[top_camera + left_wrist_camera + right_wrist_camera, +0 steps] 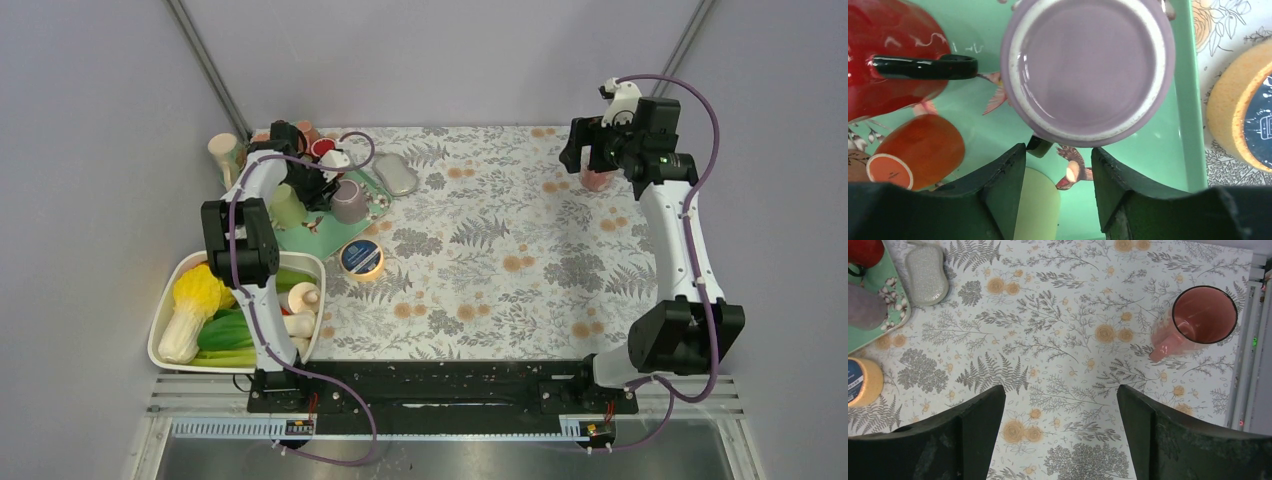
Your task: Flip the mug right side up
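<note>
Currently you are poising left fingers (1003, 185), part-open and empty, just short of the upside-down purple mug (1088, 65); next: gripping, then flipping; right fingers (973, 425) gaping, empty.

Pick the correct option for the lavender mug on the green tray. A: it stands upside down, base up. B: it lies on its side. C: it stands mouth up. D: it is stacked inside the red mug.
A: the left wrist view looks straight onto the lavender mug, showing its flat base and foot ring, on the green tray.
</note>
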`<action>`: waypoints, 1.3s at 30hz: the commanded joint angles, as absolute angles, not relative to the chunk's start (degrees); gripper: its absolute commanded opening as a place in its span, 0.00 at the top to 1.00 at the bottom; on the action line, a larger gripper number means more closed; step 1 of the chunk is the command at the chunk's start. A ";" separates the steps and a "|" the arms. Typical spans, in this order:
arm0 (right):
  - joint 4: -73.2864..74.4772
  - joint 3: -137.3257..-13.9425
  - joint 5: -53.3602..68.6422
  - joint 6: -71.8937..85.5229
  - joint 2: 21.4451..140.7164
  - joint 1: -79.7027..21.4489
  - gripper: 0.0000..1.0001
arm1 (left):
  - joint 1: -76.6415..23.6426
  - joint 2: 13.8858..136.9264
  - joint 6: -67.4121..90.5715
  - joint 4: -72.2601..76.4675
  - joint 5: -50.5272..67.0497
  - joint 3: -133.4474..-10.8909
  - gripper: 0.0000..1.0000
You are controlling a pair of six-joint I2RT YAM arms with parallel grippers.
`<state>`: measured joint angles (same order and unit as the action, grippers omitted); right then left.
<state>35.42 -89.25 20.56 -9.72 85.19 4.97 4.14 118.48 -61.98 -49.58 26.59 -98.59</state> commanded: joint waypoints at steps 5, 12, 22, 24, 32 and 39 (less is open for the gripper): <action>27.59 -84.53 20.70 -8.55 77.53 1.33 0.08 | 3.33 113.46 -65.13 -51.58 33.38 -93.29 0.54; 27.48 -84.16 20.75 -8.81 76.72 0.59 0.08 | 3.16 112.59 -54.81 -46.02 31.99 -91.51 0.51; 26.94 -83.25 20.58 -8.71 75.36 0.30 0.08 | 2.52 113.87 -43.74 -36.81 24.32 -87.04 0.76; 26.81 -83.08 21.11 -8.55 74.88 0.29 0.08 | 2.47 113.94 -43.88 -36.76 24.10 -86.65 0.81; 24.78 -80.48 21.92 -5.97 73.01 -4.44 0.09 | 2.53 112.65 -38.66 -35.20 24.75 -85.91 1.00; 17.14 -73.42 24.88 1.53 71.11 -13.81 0.11 | 2.69 104.72 -26.97 -33.24 27.69 -84.83 1.00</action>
<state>24.53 -77.03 21.37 -4.38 73.19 -8.51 2.55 112.75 -35.38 -36.47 25.19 -84.64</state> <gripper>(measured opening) 0.898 0.220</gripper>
